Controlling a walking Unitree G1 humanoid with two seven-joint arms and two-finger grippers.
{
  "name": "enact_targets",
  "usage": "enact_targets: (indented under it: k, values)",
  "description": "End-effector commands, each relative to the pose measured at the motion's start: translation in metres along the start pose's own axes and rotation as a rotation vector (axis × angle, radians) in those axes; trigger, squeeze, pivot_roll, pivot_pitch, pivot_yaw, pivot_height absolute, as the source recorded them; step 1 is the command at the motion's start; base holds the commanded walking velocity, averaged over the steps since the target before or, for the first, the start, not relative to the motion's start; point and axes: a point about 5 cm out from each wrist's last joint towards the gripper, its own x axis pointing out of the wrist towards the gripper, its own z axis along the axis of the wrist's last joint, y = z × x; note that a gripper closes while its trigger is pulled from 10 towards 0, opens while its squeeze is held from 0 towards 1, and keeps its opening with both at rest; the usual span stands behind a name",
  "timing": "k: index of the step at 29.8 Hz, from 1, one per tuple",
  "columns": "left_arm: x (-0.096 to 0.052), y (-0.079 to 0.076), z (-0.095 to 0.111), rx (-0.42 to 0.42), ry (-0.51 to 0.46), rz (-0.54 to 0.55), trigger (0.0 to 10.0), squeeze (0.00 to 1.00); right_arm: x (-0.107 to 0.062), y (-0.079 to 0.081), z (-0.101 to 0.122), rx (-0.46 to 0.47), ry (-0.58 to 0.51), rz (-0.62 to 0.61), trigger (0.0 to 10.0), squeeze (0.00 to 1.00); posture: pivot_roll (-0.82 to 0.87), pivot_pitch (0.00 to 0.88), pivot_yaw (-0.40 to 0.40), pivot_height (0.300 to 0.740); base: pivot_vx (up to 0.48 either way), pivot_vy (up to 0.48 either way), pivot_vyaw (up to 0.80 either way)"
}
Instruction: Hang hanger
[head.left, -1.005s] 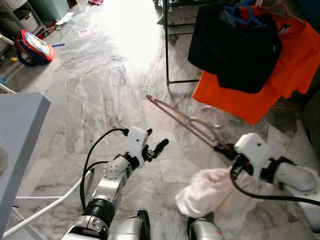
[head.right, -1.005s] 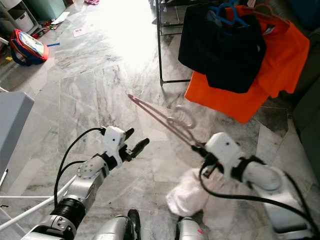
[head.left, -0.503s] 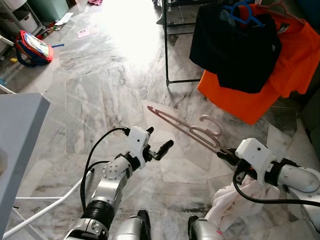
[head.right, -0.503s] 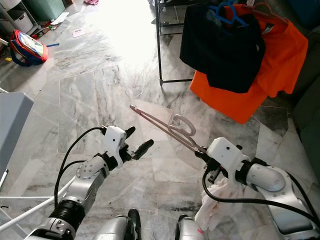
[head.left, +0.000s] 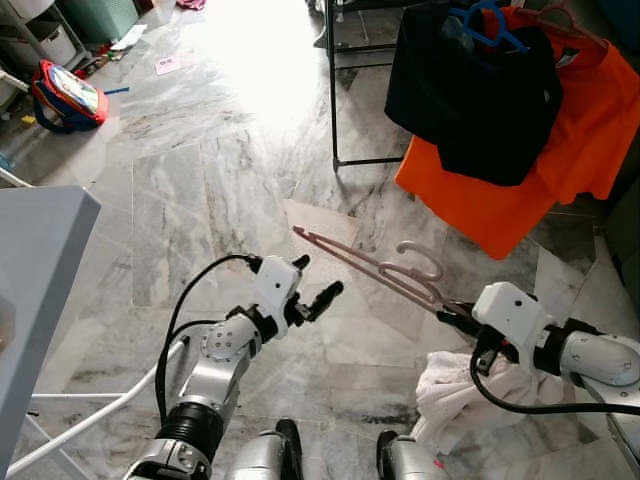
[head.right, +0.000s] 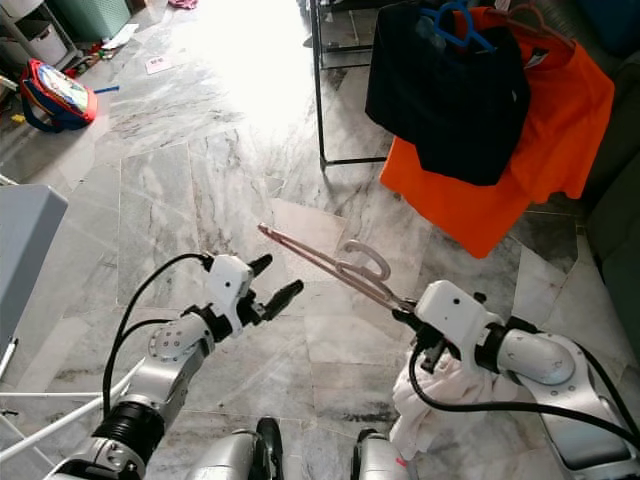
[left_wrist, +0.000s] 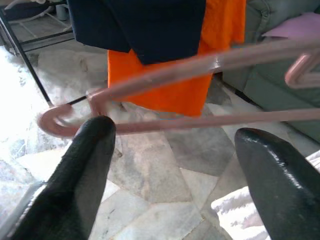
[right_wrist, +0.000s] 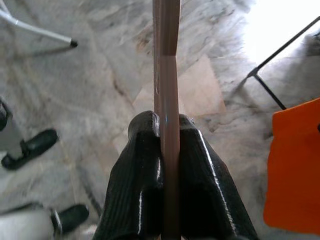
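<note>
The right gripper (right_wrist: 167, 145) had its jaws clenched on one end of a pink hanger (head.left: 372, 267), and the hanger stuck out from it over the marble floor (head.left: 200, 170), reaching toward the robot's left with its hook curling up near the middle. In the right wrist view the hanger's bar ran straight between the two black fingers (right_wrist: 135, 195), pressed on both sides. A white cloth (head.left: 455, 385) hung bunched under the right arm, just above the floor. The left gripper (head.left: 318, 292) was held out in front of the robot with its jaws released and nothing between them; its fingertips (left_wrist: 90, 160) stood well apart, and the far end of the hanger lay just beyond them, not touching. Farther off, a black metal rack (head.left: 333, 90) stood on the floor, carrying a black garment (head.left: 470, 90) on a blue hanger (head.left: 492, 22) and an orange shirt (head.left: 560, 150) behind it. A red and blue bag (head.left: 65, 95) lay on the floor to the far left, and the corner of a grey bench (head.left: 40, 270) showed near the left arm.
</note>
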Motion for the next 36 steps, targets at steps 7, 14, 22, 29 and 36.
enact_targets:
  k: [7,14,22,29,36]
  values:
    - [-0.005,0.002,0.006,0.104,-0.021,-0.057,10.0,1.00,0.000,-0.004,-0.005,-0.079,0.049,0.046,10.0,0.00,-0.13,0.261,0.104,0.740,0.000,0.000,0.00]
    - [-0.008,0.003,0.004,0.130,-0.011,-0.068,10.0,1.00,0.005,-0.002,-0.005,-0.078,0.039,0.054,10.0,0.00,-0.11,0.259,0.109,0.740,0.000,0.000,0.00]
    - [-0.008,0.001,0.005,0.167,-0.018,-0.075,10.0,1.00,0.006,-0.006,-0.005,-0.092,0.041,0.072,10.0,0.00,-0.10,0.254,0.093,0.740,0.000,0.000,0.00]
    - [-0.009,0.004,0.012,0.230,-0.037,-0.095,10.0,1.00,0.003,-0.008,-0.008,-0.114,0.067,0.102,10.0,0.00,-0.11,0.259,0.080,0.740,0.000,0.000,0.00]
    - [-0.015,0.002,0.009,0.316,-0.020,-0.176,10.0,0.00,0.001,-0.009,-0.013,-0.142,0.102,0.151,10.0,0.00,-0.11,0.264,0.090,0.740,0.000,0.000,0.00]
